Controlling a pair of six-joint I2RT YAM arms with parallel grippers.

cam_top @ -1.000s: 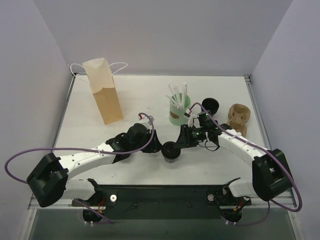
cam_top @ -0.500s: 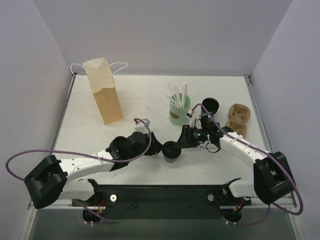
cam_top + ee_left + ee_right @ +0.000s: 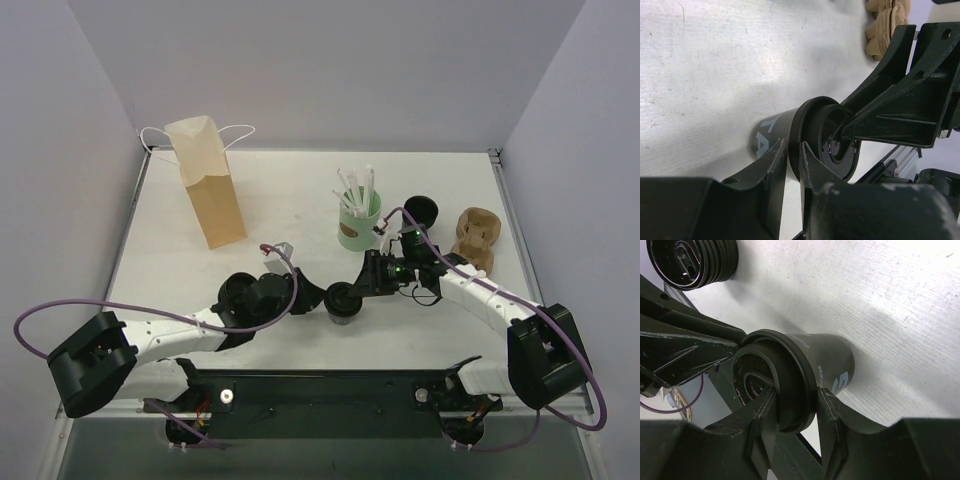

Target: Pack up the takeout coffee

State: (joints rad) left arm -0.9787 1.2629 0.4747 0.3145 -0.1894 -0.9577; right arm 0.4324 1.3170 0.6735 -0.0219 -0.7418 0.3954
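Note:
The takeout coffee (image 3: 342, 301), a small black cup with a black lid, stands upright at the table's near middle. My left gripper (image 3: 318, 297) comes at it from the left. In the left wrist view its fingers (image 3: 776, 161) straddle the lid's rim (image 3: 799, 129), one on the cup wall and one over the lid top, pressed close. My right gripper (image 3: 364, 285) holds it from the right. In the right wrist view the right gripper (image 3: 795, 405) is shut on the lid, one finger on the lid top and one under the rim of the takeout coffee (image 3: 832, 365).
A tall brown paper bag (image 3: 207, 182) stands at the back left. A mint-green cup with white straws (image 3: 358, 222), a stack of black lids (image 3: 421, 211) and a brown cardboard carrier (image 3: 476, 237) sit behind and to the right of the coffee.
My left arm has swung lower and its jaws have narrowed onto the lid's rim. The right arm and the cup have stayed where they were.

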